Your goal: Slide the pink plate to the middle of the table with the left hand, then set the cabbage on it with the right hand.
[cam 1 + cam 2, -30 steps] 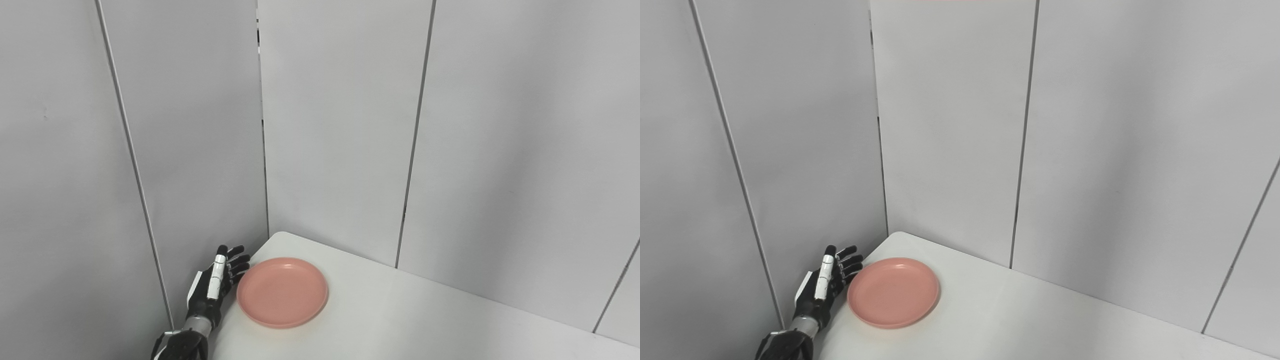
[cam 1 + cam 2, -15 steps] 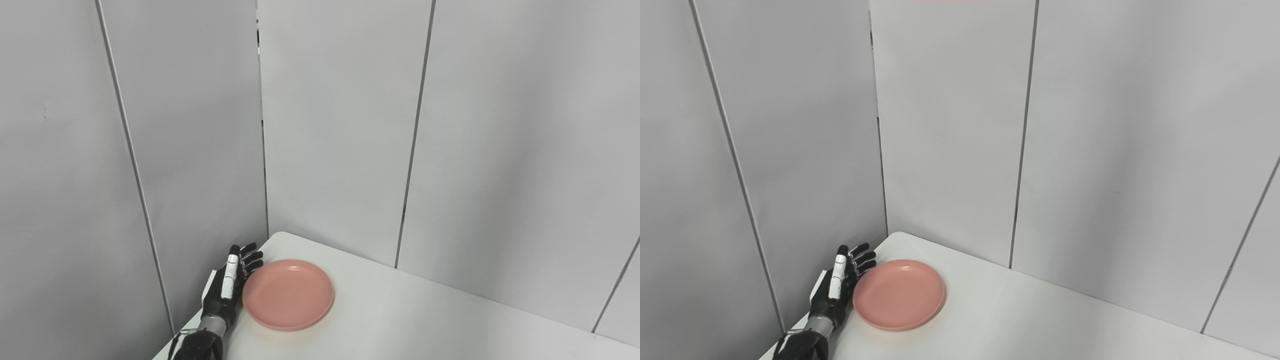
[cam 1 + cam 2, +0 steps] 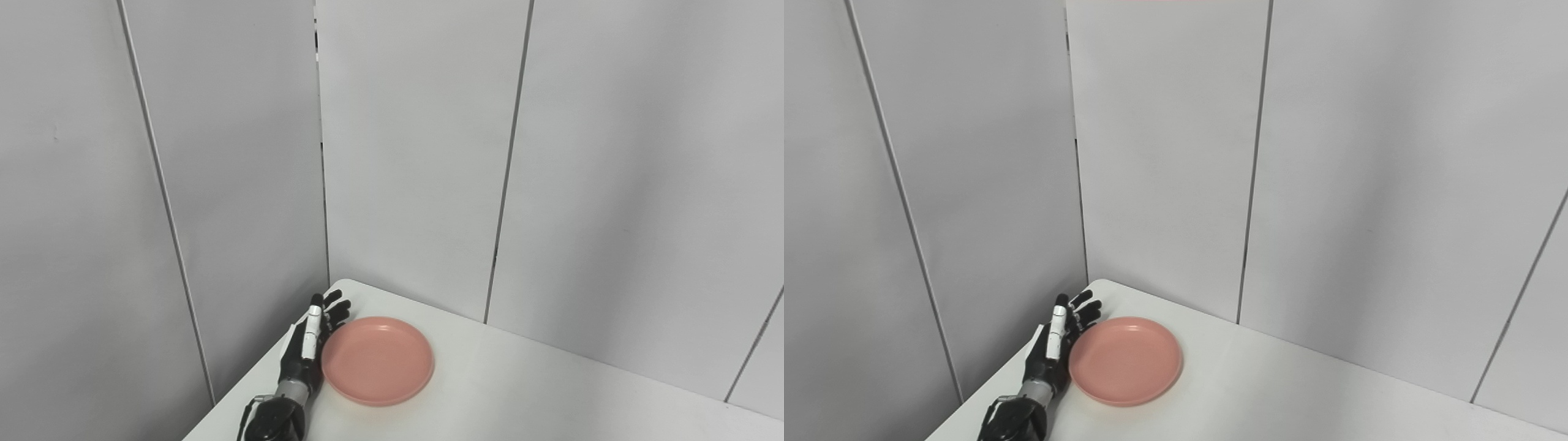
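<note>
Left eye view: my left hand (image 3: 308,349), fingers spread and grasping nothing, flat against the pink plate (image 3: 378,360) near the worktop (image 3: 551,398) corner.
Right eye view: same contact; cabbage, right hand unseen.
Risk: plate pivoting past my fingertips.

The plate (image 3: 378,360) is looking like smooth pink plastic with a soft sheen; the bench (image 3: 551,398) is showing a smooth matt white top; the robot hand (image 3: 304,352) is gleaming glossy black and white
</note>
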Available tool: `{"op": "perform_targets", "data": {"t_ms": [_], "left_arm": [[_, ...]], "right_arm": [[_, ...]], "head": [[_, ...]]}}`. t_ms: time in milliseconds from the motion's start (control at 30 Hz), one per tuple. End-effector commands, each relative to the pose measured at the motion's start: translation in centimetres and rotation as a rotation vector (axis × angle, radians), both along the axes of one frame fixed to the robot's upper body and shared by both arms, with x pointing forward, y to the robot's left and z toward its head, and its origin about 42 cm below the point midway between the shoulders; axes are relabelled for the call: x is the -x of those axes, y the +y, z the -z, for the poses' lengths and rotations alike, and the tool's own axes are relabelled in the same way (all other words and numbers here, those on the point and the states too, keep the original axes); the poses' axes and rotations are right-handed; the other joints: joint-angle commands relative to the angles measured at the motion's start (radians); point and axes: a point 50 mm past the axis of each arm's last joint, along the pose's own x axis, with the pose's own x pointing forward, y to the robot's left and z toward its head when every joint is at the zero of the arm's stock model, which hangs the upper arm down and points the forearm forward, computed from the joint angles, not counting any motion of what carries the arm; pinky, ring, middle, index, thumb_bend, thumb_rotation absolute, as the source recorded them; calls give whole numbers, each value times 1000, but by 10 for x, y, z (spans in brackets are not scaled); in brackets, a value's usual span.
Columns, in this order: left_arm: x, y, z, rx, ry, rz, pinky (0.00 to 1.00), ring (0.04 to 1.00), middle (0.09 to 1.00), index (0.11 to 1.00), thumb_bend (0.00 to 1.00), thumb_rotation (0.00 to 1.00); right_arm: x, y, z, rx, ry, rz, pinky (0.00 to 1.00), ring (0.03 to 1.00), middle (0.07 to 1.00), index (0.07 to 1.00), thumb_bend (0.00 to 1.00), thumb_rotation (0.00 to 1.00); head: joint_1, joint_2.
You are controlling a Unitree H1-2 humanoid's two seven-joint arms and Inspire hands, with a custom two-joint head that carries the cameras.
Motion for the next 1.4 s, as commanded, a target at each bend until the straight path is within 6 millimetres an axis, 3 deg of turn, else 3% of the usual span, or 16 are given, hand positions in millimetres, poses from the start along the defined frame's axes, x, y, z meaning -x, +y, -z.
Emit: {"op": "perform_targets", "data": {"t_ms": [0, 167, 333, 433, 567, 667, 700, 800, 900, 1000, 1100, 1367], "left_arm": [[-7, -15, 0, -1, 30, 60, 874, 869, 838, 834, 867, 1000], [-6, -32, 4, 27, 42, 109, 889, 878, 842, 834, 849, 1000], [-2, -47, 0, 51, 37, 164, 887, 878, 843, 835, 827, 1000], [4, -58, -3, 73, 42, 199, 875, 872, 838, 826, 826, 1000], [13, -72, -7, 79, 51, 249, 875, 869, 836, 830, 797, 1000], [18, -83, -10, 81, 57, 291, 890, 882, 853, 842, 779, 1000], [19, -88, -11, 77, 59, 308, 890, 882, 853, 842, 779, 1000], [23, -100, -15, 82, 63, 344, 883, 874, 849, 846, 776, 1000], [26, -109, -13, 94, 68, 383, 887, 879, 854, 851, 778, 1000], [30, -121, -11, 98, 85, 427, 880, 879, 859, 857, 776, 1000], [34, -130, -7, 94, 95, 466, 875, 876, 855, 858, 761, 1000], [47, -161, 5, 81, 106, 566, 850, 865, 847, 835, 835, 1000]], "right_arm": [[2, -2, -1, 3, -3, 20, 1000, 1000, 1000, 1000, 682, 800], [2, 1, -2, 30, -12, 29, 1000, 1000, 1000, 1000, 669, 838], [2, 10, -7, 23, -8, 28, 1000, 1000, 1000, 1000, 678, 848], [2, 17, -10, 14, -20, 24, 1000, 1000, 1000, 1000, 677, 852], [2, 23, -13, 45, -43, 28, 1000, 1000, 1000, 1000, 654, 957], [4, 26, -17, 54, -61, 31, 1000, 993, 989, 1000, 664, 926], [5, 27, -20, 48, -68, 30, 1000, 993, 989, 1000, 664, 926], [7, 34, -29, 34, -83, 24, 1000, 970, 972, 999, 661, 829], [9, 42, -38, 53, -105, 16, 1000, 968, 977, 1000, 632, 828], [9, 49, -46, 58, -108, 38, 987, 955, 968, 1000, 639, 783], [8, 55, -51, 84, -117, 58, 967, 949, 965, 1000, 643, 809], [5, 59, -56, 101, -132, 83, 982, 955, 970, 1000, 621, 842]], "head": [[-9, 7], [-42, 29], [-126, 74], [-207, 107], [-309, 152], [-360, 178], [-406, 212], [-470, 234], [-563, 268], [-599, 278], [-653, 285], [-703, 289]]}}
